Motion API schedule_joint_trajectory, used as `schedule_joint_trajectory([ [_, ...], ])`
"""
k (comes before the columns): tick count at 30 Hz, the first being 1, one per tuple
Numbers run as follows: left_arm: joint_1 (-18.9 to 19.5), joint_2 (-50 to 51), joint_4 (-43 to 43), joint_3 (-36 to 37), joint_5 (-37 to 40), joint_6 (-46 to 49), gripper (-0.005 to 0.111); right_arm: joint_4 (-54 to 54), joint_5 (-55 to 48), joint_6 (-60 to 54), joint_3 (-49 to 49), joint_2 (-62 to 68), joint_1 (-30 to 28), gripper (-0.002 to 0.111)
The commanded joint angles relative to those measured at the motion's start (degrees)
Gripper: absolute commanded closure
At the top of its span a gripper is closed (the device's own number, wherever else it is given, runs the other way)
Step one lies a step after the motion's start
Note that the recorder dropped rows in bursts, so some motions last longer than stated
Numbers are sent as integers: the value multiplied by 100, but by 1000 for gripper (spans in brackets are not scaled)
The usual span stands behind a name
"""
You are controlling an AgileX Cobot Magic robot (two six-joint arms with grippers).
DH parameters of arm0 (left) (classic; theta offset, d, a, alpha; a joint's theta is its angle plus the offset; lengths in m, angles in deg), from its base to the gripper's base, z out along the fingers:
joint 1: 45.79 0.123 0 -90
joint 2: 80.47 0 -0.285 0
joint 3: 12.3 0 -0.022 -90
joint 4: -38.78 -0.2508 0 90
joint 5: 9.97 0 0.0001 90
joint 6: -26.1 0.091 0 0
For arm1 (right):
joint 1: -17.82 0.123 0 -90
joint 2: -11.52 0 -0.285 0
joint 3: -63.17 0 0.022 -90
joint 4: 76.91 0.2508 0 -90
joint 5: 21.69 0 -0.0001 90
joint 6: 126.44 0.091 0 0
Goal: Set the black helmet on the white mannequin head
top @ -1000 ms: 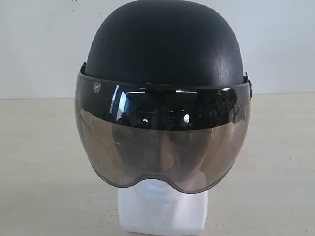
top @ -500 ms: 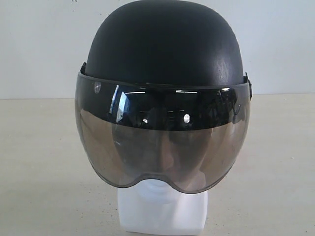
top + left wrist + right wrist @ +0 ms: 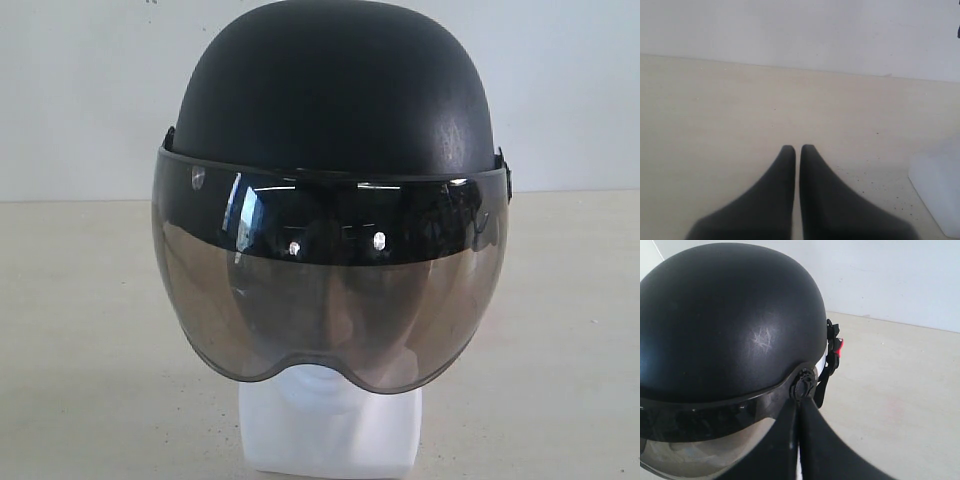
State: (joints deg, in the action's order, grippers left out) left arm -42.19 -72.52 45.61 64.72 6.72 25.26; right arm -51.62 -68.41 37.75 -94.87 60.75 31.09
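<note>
Right wrist view: right pincer (image 3: 799, 409) closed, empty, beside black helmet (image 3: 725, 315); left pincer (image 3: 794, 149) closed too.

Plain white wall (image 3: 570, 90) behind a pale beige tabletop (image 3: 80, 330), soft even light

My gripper (image 3: 799, 407), jaws together, is near the scuffed black helmet (image 3: 730, 315), by its tinted visor's (image 3: 700, 440) side pivot (image 3: 802, 385).

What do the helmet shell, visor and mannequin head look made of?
The black helmet: matte, probably hard plastic; dull surface with pale scuffs. Its visor: glossy, smoky see-through plastic; it mirrors the room and shows the face behind. The white mannequin head: smooth white, likely plastic; finish unclear.
</note>
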Motion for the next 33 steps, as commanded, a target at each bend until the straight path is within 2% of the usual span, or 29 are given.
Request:
schedule_joint_trajectory([
  [1,-23,-16,-40,19,1,-44,102,-29,26,21,-15,-15,-10,108],
  [13,-23,-16,-40,19,1,-44,102,-29,61,21,-15,-44,-10,108],
  [15,-23,-16,-40,19,1,-44,102,-254,313,-277,16,-382,-21,108],
  [17,-23,-16,-40,19,1,-44,102,-334,708,-362,353,-1043,-184,108],
  [23,-23,-16,-30,19,1,-44,102,-270,2403,-446,2161,-2928,-923,108],
  [28,-23,-16,-30,19,1,-44,102,-99,3521,-265,3512,-4093,-1042,108],
  [33,-23,-16,-29,19,1,-29,102,69,4556,-210,4628,-4145,-1042,108],
])
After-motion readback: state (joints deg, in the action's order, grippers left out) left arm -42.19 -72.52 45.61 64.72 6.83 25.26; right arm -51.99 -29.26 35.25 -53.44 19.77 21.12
